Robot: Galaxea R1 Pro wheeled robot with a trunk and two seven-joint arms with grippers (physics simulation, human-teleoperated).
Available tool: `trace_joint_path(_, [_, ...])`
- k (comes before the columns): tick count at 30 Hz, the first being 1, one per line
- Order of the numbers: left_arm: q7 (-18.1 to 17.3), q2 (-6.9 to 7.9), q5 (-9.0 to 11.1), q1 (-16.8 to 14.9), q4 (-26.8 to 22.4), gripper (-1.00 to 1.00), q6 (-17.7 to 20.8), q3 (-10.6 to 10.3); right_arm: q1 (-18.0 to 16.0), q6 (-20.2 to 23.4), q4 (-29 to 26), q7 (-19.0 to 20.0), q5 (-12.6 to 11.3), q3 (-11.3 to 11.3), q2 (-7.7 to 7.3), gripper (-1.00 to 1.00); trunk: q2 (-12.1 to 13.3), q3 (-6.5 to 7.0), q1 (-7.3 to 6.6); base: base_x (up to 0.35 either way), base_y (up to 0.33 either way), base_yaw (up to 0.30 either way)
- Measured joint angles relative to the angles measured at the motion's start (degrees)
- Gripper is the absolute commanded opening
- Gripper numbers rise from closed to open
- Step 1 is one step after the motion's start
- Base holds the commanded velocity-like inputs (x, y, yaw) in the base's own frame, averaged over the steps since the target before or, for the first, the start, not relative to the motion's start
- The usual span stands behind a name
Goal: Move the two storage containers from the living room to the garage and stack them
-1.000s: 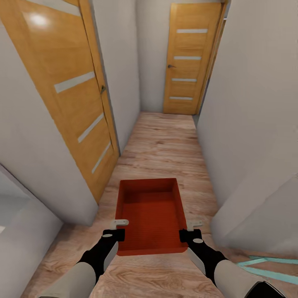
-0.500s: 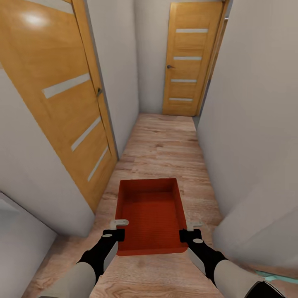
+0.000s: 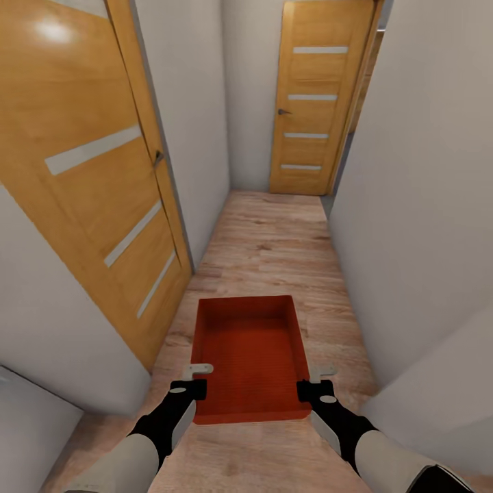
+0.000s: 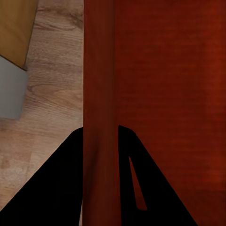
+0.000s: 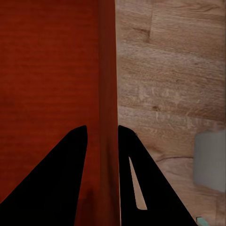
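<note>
One orange-red storage container, open-topped and empty, hangs level in front of me above a wood-plank floor. My left gripper is shut on its left wall near the near corner. My right gripper is shut on its right wall. In the left wrist view the container wall runs between my dark fingers. In the right wrist view the container wall likewise passes between the fingers.
I am in a narrow corridor with pale walls. An oak door with frosted strips stands on the left, and another oak door closes the far end. A wall corner juts in at the right.
The whole view has shifted: the camera has moved forward along the corridor, the left door slides back past me and the teal strips at lower right have left the picture. Both grips are unchanged.
</note>
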Motion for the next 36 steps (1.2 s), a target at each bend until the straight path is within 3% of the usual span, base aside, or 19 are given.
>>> trace_joint_path(11, [0.07, -0.04, -0.06, 0.0, -0.03, -1.0, 0.0, 0.0, 0.01, -0.13, 0.03, 0.04, -0.2, 0.14, -0.04, -1.0, 0.0, 0.0, 0.0, 0.318, 0.0, -0.008])
trace_joint_path(26, [0.04, -0.03, -0.06, 0.01, -0.13, -1.0, 0.02, -0.02, 0.0, -0.2, 0.02, -0.01, -0.23, 0.16, -0.03, -1.0, 0.0, 0.0, 0.01, 0.262, 0.0, -0.123])
trace_joint_path(36, [0.06, -0.04, -0.06, 0.01, -0.16, -1.0, 0.02, -0.03, 0.0, -0.21, 0.02, 0.01, -0.21, 0.13, -0.04, -1.0, 0.0, 0.58, 0.01, 0.218, 0.0, -0.001])
